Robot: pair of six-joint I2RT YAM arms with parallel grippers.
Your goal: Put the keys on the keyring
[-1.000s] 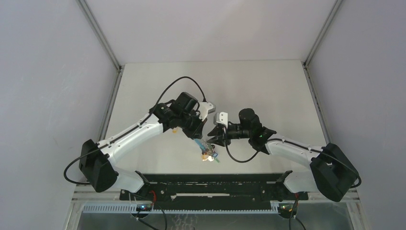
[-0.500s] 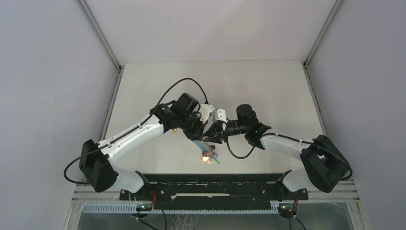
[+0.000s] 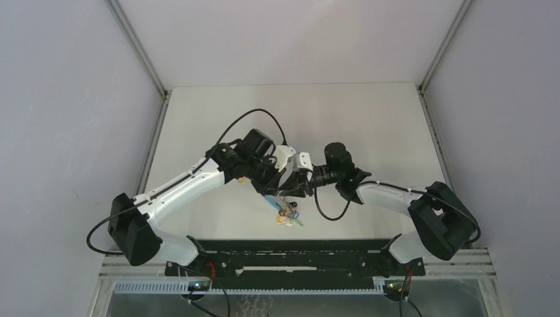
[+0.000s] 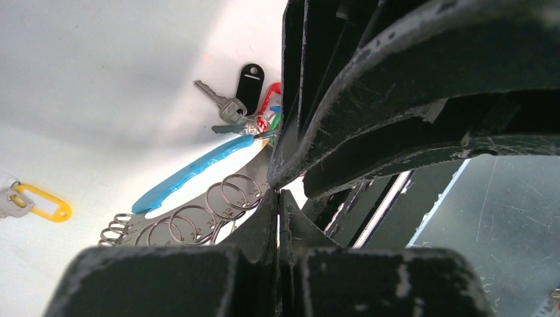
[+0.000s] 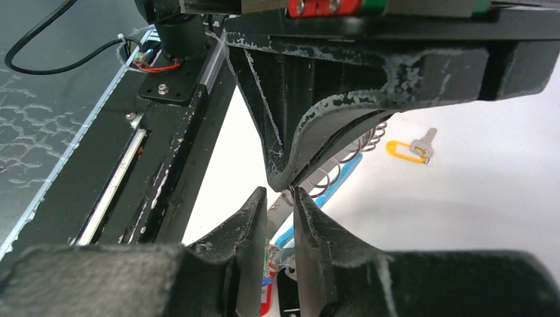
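While the left arm bends inward, its claw grips the keyring

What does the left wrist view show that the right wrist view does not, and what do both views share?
Only the left wrist view: a silver key in the keyring's bunch, and the left gripper shut on the keyring. Only the right wrist view: a bundle of red wires, and the right gripper with its fingers narrowly apart. Both: the blue band of the keyring, and the yellow-tagged key lying apart on the table.
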